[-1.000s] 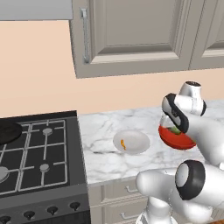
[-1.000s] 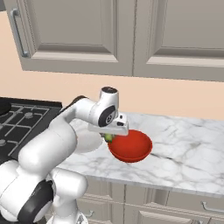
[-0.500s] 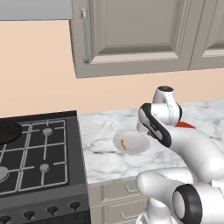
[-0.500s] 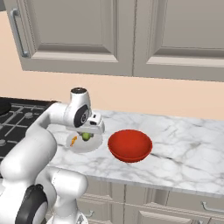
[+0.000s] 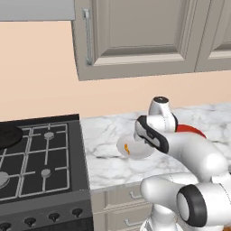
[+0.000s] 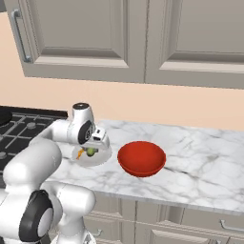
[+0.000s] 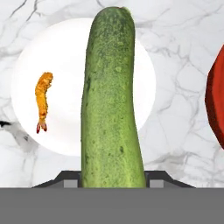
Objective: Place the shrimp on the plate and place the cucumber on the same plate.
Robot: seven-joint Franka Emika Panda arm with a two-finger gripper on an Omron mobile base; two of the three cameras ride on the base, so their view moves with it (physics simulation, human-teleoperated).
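Hand view looks straight along a long, dark green, finely pebbled cucumber (image 7: 111,100) that runs up the middle of the picture from between my two dark fingertips at the bottom edge; my hand (image 7: 113,180) is clamped on its near end. Behind the cucumber lies the round, shallow, pale white plate (image 7: 57,57), resting on the white, grey-veined marble worktop (image 7: 183,52). The cucumber crosses over the plate's right part, and its far tip reaches just past the plate's far rim; I cannot tell from this angle whether it touches the dish. On the plate's left part lies the small, curved orange shrimp (image 7: 43,101), clear of the cucumber. At the right edge of this view shows a slice of the red, bowl-like dish (image 7: 218,109), apart from the plate. From the right base view, my hand (image 6: 93,148) hangs just above the plate (image 6: 101,158), with a bit of the green cucumber (image 6: 90,152) and the orange shrimp (image 6: 79,154) visible under it, and the red dish (image 6: 141,158) sits just beside the plate on the worktop (image 6: 200,157). From the left base view, the shrimp (image 5: 127,149) lies on the plate (image 5: 135,151), beside a black stove (image 5: 40,162).
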